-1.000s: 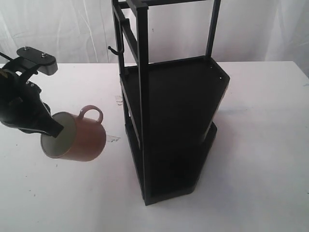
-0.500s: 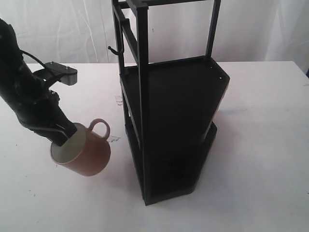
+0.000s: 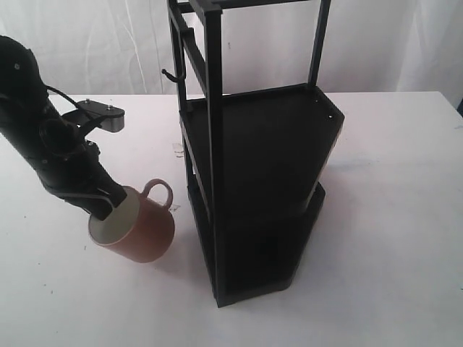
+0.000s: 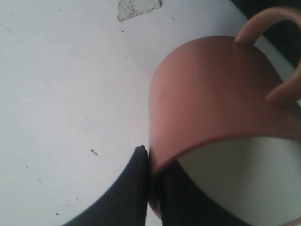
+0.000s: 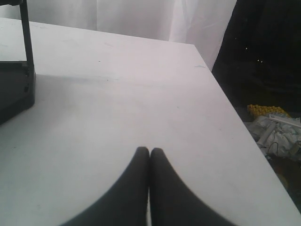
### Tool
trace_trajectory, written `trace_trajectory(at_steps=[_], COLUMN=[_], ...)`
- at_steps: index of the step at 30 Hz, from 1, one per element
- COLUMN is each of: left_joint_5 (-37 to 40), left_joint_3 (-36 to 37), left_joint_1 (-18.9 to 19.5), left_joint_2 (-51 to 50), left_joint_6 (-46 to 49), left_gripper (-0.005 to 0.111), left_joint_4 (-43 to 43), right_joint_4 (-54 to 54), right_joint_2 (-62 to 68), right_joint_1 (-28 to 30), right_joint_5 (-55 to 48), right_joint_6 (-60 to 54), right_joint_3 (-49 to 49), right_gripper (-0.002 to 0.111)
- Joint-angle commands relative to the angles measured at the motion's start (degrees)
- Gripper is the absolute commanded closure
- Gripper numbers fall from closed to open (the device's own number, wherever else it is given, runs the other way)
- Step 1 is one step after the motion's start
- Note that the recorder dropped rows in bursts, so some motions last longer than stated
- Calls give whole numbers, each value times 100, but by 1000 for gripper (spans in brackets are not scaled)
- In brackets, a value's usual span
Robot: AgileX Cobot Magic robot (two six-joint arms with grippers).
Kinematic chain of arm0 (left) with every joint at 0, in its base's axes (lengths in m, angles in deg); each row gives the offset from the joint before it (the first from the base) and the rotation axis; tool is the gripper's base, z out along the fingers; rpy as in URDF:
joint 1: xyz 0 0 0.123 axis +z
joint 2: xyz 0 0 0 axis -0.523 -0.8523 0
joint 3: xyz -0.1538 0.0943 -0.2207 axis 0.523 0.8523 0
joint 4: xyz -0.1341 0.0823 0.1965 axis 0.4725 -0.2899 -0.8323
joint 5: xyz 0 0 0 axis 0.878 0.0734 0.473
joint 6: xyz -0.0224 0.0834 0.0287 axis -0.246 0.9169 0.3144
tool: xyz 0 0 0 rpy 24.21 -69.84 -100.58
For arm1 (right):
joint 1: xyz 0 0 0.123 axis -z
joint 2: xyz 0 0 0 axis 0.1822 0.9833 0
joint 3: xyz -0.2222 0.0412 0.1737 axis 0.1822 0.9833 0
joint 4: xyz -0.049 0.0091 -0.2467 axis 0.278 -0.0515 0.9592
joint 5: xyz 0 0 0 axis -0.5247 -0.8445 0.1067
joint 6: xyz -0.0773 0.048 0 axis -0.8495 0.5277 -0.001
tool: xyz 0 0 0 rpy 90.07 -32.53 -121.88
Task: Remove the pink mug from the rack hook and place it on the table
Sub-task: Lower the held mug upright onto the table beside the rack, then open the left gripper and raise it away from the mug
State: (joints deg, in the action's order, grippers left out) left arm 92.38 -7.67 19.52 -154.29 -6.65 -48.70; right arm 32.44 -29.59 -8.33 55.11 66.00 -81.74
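Note:
The pink mug (image 3: 142,229) hangs tilted low over the white table (image 3: 58,303), left of the black rack (image 3: 253,181), its cream mouth facing the camera and its handle toward the rack. My left gripper (image 3: 107,206) is shut on the mug's rim, one finger inside and one outside. In the left wrist view the pink mug (image 4: 211,89) fills the right half of the frame, and the left gripper (image 4: 151,160) pinches its wall. The rack hook (image 3: 169,74) juts bare from the upright post. My right gripper (image 5: 149,151) is shut and holds nothing above the table (image 5: 117,108).
The rack's two flat shelves take up the middle of the table. A grey scuff (image 4: 136,8) marks the tabletop near the mug. In the right wrist view the rack's base corner (image 5: 16,89) shows, and the table's edge (image 5: 235,117) drops off to clutter on the floor.
My left gripper has carried the mug down and to the right, toward the rack's base. The mug now sits lower over the table. The right gripper's earlier state is not shown.

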Motion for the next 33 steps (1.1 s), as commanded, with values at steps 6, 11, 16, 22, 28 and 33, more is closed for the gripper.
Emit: trace_trajectory(at_steps=[6,11,16,22,28,33], left_joint_5=[48,60,60,60,68,83], left_joint_3=[-27,-27,-27,-27,-27,-27], left_joint_1=[-11,-11,-11,-11,-11,-11], left_joint_2=[-247,-287,-287,-287,-287,-287], left_joint_6=[61,85,191,192,201,225], left_gripper=[107,107,107,107,107,94], left_joint_4=[189,189,205,390,547,538], right_joint_4=[14,14,14,14,14,14], right_joint_2=[-18,-18,-18,-18,-18,-18], right_joint_1=[21,21,21,21,21,21], right_joint_5=[28,28,28,28,28,28], right_joint_6=[-15,-15,-15,-15,-15,-15], right_joint_3=[9,9,9,9,9,9], right_gripper=[108,108,108,108,108,108])
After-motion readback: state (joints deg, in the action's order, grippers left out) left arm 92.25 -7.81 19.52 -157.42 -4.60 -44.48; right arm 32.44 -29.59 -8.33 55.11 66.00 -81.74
